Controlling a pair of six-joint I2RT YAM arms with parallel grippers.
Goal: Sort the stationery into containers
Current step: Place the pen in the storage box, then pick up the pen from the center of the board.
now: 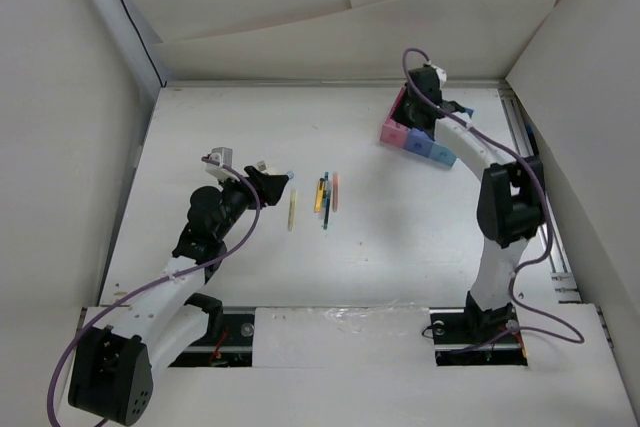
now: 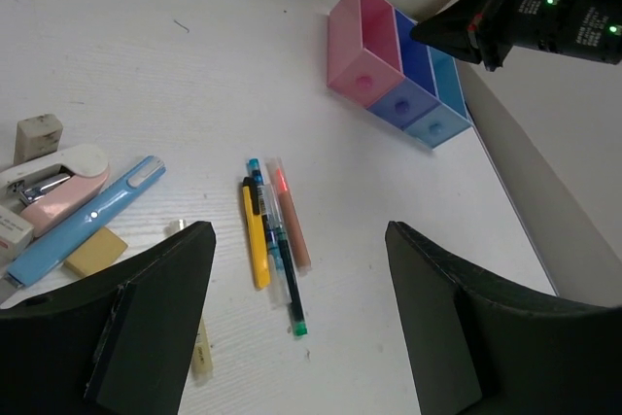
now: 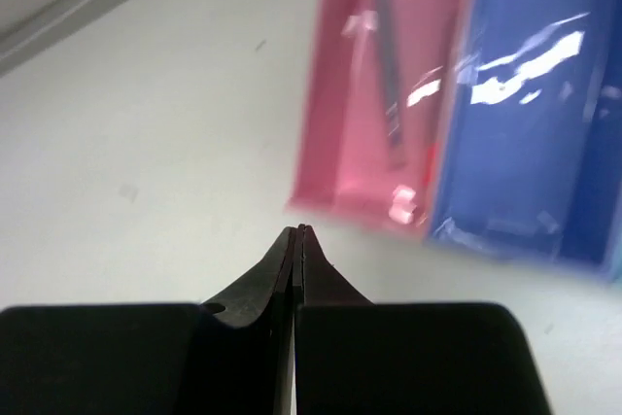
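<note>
Picking stage: left end effector (image 2: 298,230) waiting to the left of the loose pens, right one moving fast at the tray.

The left end effector hangs with its fingers wide apart to the left of three pens (image 1: 325,195) lying side by side mid-desk (image 1: 220,127); a pale yellow pen (image 1: 291,212) lies just to their left. The right end effector (image 3: 298,232) is pressed together on nothing, above bare desk just outside the pink compartment (image 3: 350,143) of the tray (image 1: 413,140) at the far right. One dark pen (image 3: 389,75) lies inside that compartment. Most of the sorting seems left to do. The next move likely calls for the right arm to drop onto one outer pen of the row and close across its barrel without dragging its neighbours.
</note>
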